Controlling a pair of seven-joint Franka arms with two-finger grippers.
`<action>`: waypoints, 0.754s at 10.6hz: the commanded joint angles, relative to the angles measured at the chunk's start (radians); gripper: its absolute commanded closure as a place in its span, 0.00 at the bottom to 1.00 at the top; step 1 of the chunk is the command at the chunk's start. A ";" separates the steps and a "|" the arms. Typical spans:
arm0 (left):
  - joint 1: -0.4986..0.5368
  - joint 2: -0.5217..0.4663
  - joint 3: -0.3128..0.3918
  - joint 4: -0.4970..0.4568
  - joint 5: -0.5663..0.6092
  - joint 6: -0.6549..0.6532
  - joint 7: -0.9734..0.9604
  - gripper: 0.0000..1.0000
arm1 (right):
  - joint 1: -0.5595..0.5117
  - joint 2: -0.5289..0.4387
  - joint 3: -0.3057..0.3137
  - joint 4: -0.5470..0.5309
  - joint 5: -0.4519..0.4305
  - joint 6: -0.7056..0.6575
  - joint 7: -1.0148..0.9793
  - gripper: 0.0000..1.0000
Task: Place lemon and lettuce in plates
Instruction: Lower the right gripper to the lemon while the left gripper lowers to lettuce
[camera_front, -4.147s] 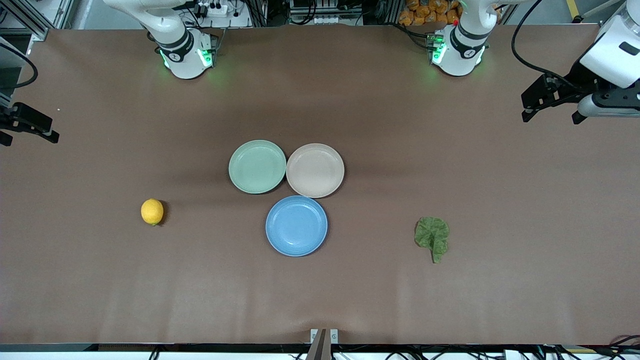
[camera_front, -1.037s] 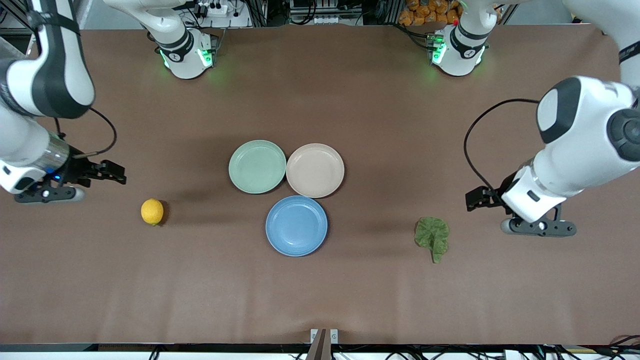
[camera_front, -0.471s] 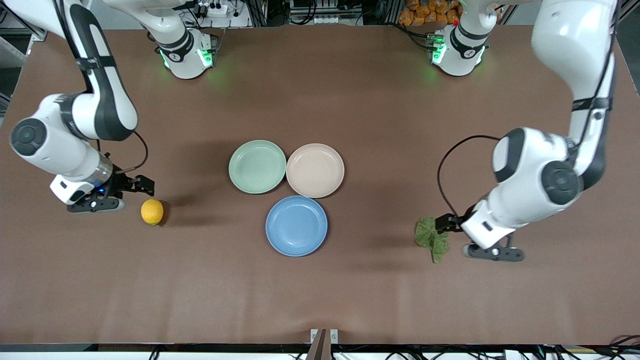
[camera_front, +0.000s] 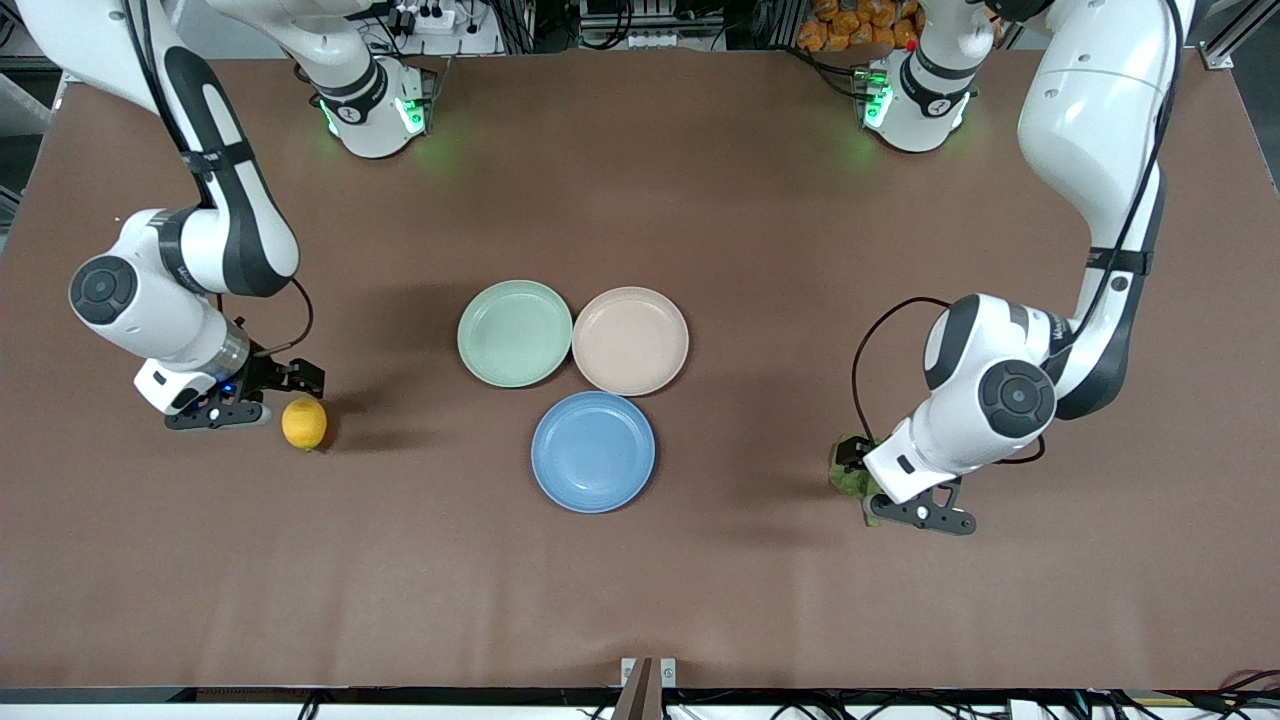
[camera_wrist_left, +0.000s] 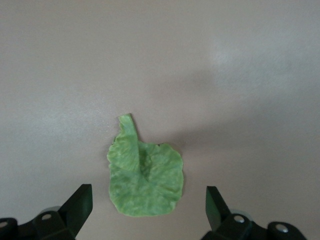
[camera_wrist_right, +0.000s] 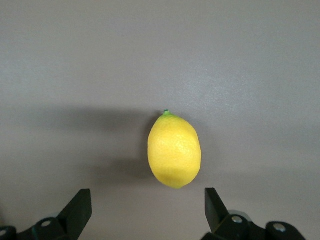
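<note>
Plates blue (camera_front: 593, 452), beige-pink (camera_front: 630, 340), bare, lemon (camera_front: 304, 423), lettuce (camera_wrist_left: 145, 172) on table (camera_front: 700, 200)

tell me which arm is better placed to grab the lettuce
Left. The left gripper is open right over the lettuce; the right gripper is open by the lemon, at the right arm's end.

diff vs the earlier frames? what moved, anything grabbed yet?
Both arms swung in from the table's ends and came down. The right claw now sits open beside the lemon; the left claw is open over the lettuce. Nothing is grasped. The lemon, lettuce, blue plate, beige-pink plate and mint-green plate have not moved.
</note>
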 joint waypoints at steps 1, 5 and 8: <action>0.009 0.041 0.005 0.025 0.022 0.037 0.053 0.00 | -0.039 0.040 0.017 -0.003 -0.015 0.055 -0.037 0.00; 0.006 0.098 0.005 0.025 0.022 0.065 0.086 0.00 | -0.054 0.160 0.017 0.000 -0.013 0.217 -0.050 0.00; 0.003 0.124 0.005 0.020 0.022 0.065 0.089 0.00 | -0.047 0.208 0.017 0.000 -0.004 0.285 -0.041 0.00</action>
